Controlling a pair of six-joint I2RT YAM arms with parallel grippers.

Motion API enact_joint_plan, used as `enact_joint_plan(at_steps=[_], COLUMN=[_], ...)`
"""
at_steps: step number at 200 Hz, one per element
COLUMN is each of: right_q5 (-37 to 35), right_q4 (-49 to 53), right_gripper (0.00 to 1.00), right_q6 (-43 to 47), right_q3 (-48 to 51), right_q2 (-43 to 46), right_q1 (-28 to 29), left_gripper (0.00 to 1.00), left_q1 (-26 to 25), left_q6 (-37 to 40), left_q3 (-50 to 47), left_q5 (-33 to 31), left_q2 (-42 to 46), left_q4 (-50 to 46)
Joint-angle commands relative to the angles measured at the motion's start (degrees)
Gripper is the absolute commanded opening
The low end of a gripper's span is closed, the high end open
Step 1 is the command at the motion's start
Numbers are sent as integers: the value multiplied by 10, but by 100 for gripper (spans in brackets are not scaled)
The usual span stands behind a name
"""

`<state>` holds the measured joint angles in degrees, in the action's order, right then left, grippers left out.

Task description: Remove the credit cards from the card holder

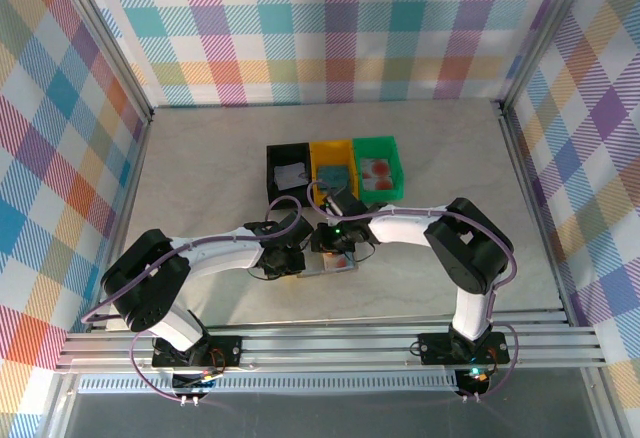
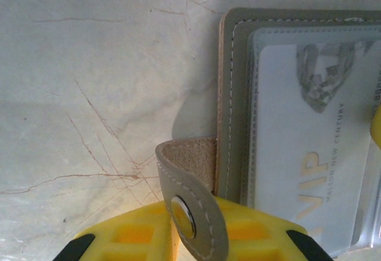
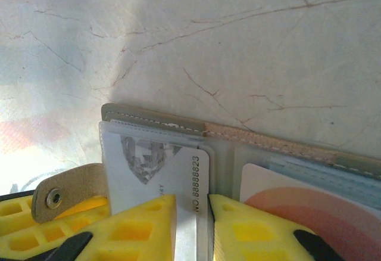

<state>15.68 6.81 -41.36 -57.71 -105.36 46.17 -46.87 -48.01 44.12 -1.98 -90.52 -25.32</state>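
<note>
The open card holder lies mid-surface, its snap strap curling over the nearly closed left end effector, while the equally narrow right end effector rests on the whitish-grey card; I cannot tell whether either grips.

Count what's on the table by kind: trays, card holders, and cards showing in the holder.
Trays: 3, the black tray, yellow tray and green tray
Holders: 1, the card holder
Cards showing in it: 2, the whitish-grey card and pink card
Total: 6
</note>
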Motion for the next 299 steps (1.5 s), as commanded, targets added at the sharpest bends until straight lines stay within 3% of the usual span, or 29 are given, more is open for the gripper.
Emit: enact_joint_plan(at_steps=[1, 192, 236, 299], right_q5=[60, 151, 154, 101], right_q4=[-3, -96, -91, 2], right_gripper=[19, 15, 15, 16], right_q6=[-6, 1, 5, 32], right_q3=[16, 48, 47, 29], right_q2=[8, 27, 19, 0], right_q1=[17, 17, 17, 17], left_gripper=[17, 17, 17, 16], left_q1=[-19, -19, -20, -19], left_q6=[-2, 1, 1, 1], left_q3=[-62, -59, -60, -61], left_q5=[65, 65, 65, 65], left_q2=[-112, -115, -114, -114], left_q4=[85, 83, 84, 85])
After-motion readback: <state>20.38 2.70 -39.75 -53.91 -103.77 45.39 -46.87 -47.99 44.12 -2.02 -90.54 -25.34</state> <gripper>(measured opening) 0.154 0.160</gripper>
